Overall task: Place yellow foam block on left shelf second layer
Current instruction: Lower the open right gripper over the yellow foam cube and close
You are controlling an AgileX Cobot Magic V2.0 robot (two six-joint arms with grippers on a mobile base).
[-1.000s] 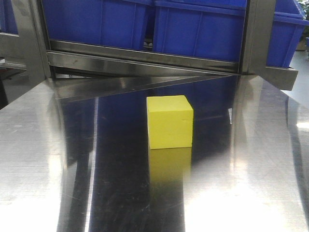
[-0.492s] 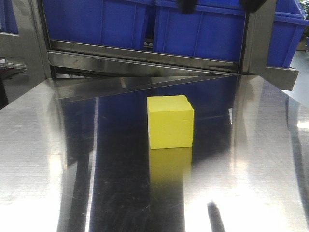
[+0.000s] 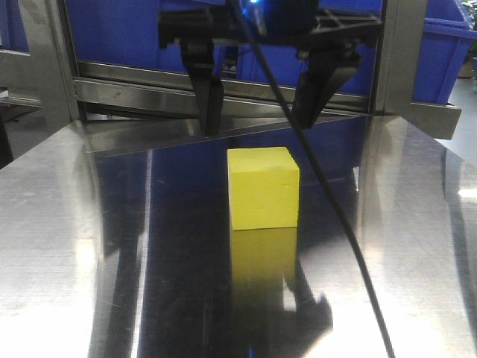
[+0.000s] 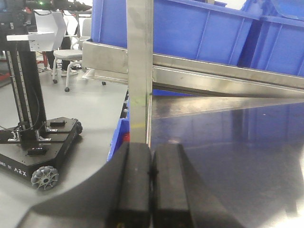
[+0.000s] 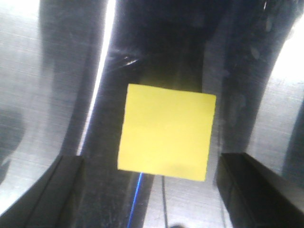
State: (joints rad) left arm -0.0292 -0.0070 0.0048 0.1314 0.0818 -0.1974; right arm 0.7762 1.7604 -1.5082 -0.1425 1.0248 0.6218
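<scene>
Steel table holds the yellow foam block beneath the spread right tool, blue bins behind.

I'm looking at a polished steel table, its top streaked with glare and dark reflections. The yellow foam block sits flat on it, about midway across and somewhat toward the far edge, with its mirror image showing in the metal just in front. My right wrist view shows the block's square top face with brushed metal around it. Beyond the table's far edge, a steel shelf carries blue bins side by side.
</scene>
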